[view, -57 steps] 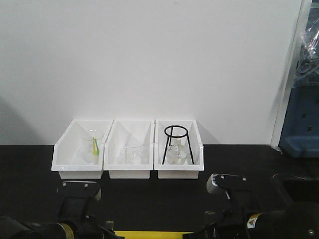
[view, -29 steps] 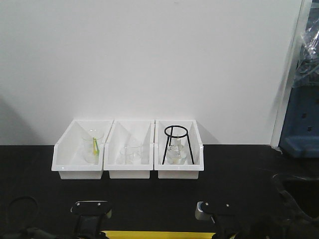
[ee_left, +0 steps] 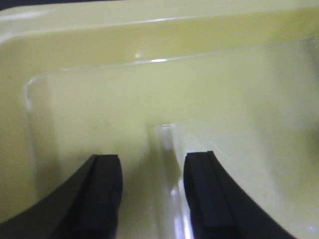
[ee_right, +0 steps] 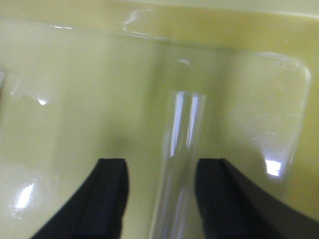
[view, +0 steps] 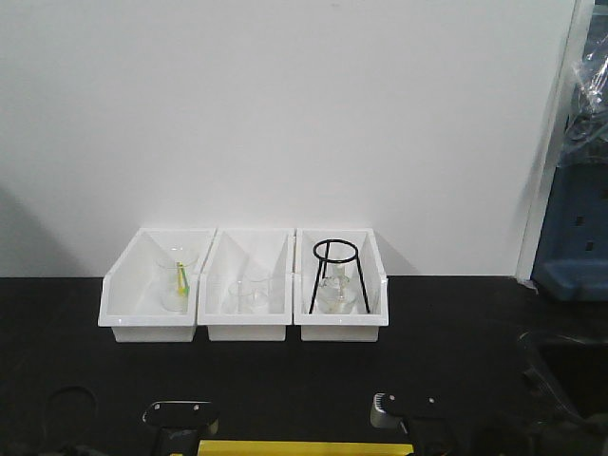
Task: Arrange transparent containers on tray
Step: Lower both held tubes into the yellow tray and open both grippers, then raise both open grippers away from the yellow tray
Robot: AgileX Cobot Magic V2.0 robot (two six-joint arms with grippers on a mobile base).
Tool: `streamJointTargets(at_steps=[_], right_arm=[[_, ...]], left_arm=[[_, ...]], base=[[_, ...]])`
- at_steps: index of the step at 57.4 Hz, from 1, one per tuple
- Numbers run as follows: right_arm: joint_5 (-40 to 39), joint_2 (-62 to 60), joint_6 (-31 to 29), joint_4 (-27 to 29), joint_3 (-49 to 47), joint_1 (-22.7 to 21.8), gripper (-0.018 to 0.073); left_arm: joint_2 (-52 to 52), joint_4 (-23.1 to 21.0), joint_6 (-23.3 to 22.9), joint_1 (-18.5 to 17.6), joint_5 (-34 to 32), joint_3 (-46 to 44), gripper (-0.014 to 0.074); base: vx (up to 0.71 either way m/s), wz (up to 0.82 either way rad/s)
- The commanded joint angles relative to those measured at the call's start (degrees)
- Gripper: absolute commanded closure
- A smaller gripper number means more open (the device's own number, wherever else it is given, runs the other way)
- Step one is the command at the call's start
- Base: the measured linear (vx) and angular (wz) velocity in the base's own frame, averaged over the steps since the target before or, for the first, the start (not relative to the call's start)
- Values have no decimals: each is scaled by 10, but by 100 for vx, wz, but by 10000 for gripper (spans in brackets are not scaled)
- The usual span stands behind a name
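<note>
Two clear glass tubes, one between each of my jaws: left gripper [ee_left: 152, 191] spread around the left tube [ee_left: 167, 164], right gripper [ee_right: 159, 199] spread around the right tube [ee_right: 182, 149], contact unclear. Both low over the glossy yellow tray [ee_left: 75, 59]. Arms sank lower than a second ago; front view cuts them off.

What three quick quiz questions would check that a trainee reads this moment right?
1. True or false: the black wire stand sits in the rightmost white bin.
2. Over what do both grippers hover? A) the yellow tray B) a bin
3. What lies between the right gripper's fingers?

Key: 1 true. 2 A. 3 a glass tube, jaws apart; the left gripper also has a tube between its fingers.
</note>
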Motion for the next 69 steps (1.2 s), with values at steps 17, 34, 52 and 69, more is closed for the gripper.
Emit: streamJointTargets(at_steps=[17,34,52,69], right_arm=[[-10,-143,-50,-3,-18,-5,62],[-24,-399,-102,-107,-18,-5,315],[-13,-532,-100,-107,-16,-5,566],[-7,-535,-100,-101,-16,-4,572]], left_arm=[[-154,13,3,-2,-26,-16,204],[-362,170,4,-1,-39,-16,375],[-519,181,4,-1,-36,29,605],[-545,181,4,-1,-28,32,605]], base=[[0,0],[0,0],[0,0],[0,0]])
